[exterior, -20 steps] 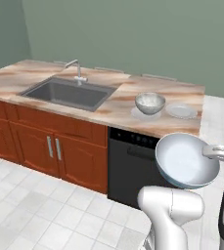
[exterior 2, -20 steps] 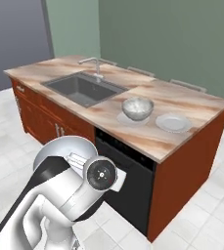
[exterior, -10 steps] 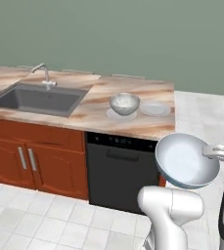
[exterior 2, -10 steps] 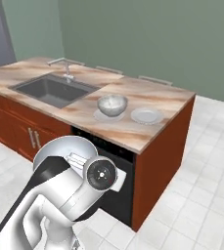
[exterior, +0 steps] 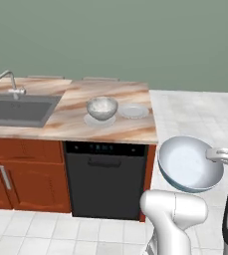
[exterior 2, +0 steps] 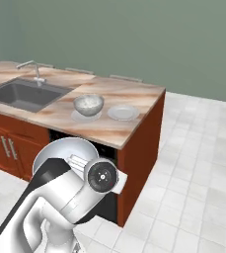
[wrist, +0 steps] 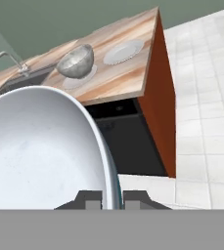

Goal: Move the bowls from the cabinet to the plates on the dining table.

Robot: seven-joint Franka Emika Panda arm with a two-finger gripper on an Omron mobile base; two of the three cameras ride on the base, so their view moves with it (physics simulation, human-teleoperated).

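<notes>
Nothing on the marble table (exterior: 110, 130) moved; the base drove. Dark pincer (wrist: 112, 199) stays clamped on the bluish-inside bowl's (exterior: 189, 163) rim; grey speckled bowl (exterior: 102, 107) sits on one pale plate (exterior: 91, 120).

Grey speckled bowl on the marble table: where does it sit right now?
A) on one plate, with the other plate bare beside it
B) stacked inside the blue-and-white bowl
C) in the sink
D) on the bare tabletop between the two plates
A: the grey speckled bowl rests on one plate, while the second plate beside it is bare; the claw is shut on the blue-and-white bowl's rim.
</notes>
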